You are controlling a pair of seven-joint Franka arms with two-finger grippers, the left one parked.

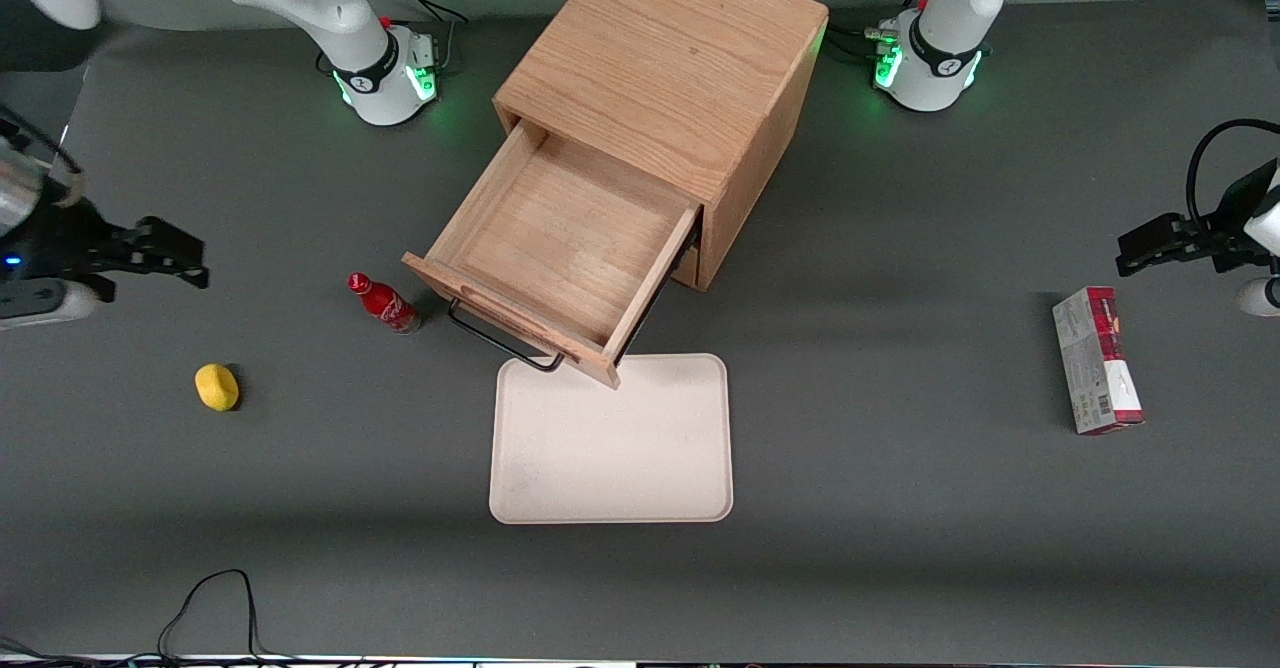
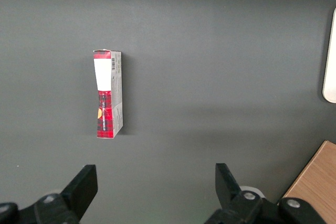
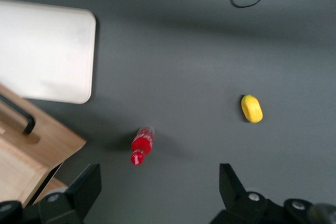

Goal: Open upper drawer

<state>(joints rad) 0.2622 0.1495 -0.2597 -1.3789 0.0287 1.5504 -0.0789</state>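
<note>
**Inspector:** Report the tool first.

**Operator:** My tool [image 1: 195, 260] hangs above the worktop [image 1: 900, 508] at the working arm's end, holding nothing. Its fingers [image 3: 86, 187] are spread wide, and bare worktop shows between them in the right wrist view.

**Inspector:** What lies nearest to it?

**Operator:** Working outward on the front view's clock face, a yellow lemon-like object [image 1: 217, 387] sits at about five o'clock of the tool. A small red bottle [image 1: 385, 305] lies on its side at about three o'clock.

**Inspector:** And the upper drawer?

**Operator:** The upper drawer [image 1: 560, 248] lies at roughly three o'clock of the tool, well apart from it, with the bottle in between. It stands pulled well out of the wooden cabinet [image 1: 670, 78], its inside bare. Its black wire handle [image 1: 500, 343] runs along the drawer front, from about ten o'clock to four o'clock. That front overhangs the edge of a pale tray [image 1: 610, 448].

**Inspector:** Your judgement?

**Operator:** I judge the drawer already open. Any further pull would run toward seven o'clock, square to the handle. My arm is the nearer one.
</note>
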